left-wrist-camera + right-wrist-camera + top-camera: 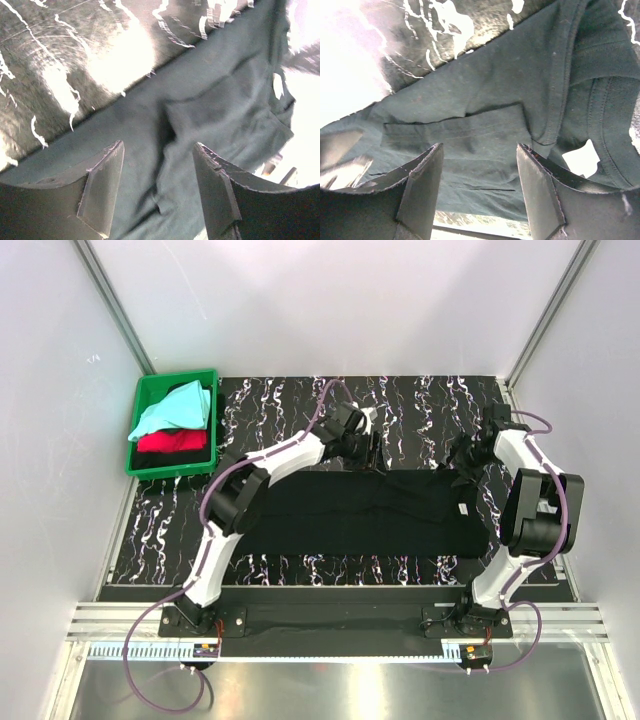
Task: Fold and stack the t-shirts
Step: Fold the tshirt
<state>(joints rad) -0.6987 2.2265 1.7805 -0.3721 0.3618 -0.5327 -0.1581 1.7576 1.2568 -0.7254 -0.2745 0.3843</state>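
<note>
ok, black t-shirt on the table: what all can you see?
The black t-shirt is plain soft cloth, lying flat as a long band across the table, neck end to the right. A small white label shows at the ribbed collar. Folded layers, mild wrinkles. The left claw and right claw hang open near its far edge, gripping nothing.

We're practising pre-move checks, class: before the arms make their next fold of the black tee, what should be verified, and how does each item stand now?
1. Left gripper open and empty: ok.
2. Right gripper open and empty: ok.
3. Black tee smooth under the left gripper: not ok, a pucker shows there.
4. Neck label in sight by the right gripper: ok.
5. Aqua tee and red tee inside the crate, away from both arms: ok.
6. Hidden layers of the black tee aligned: cannot tell.
</note>
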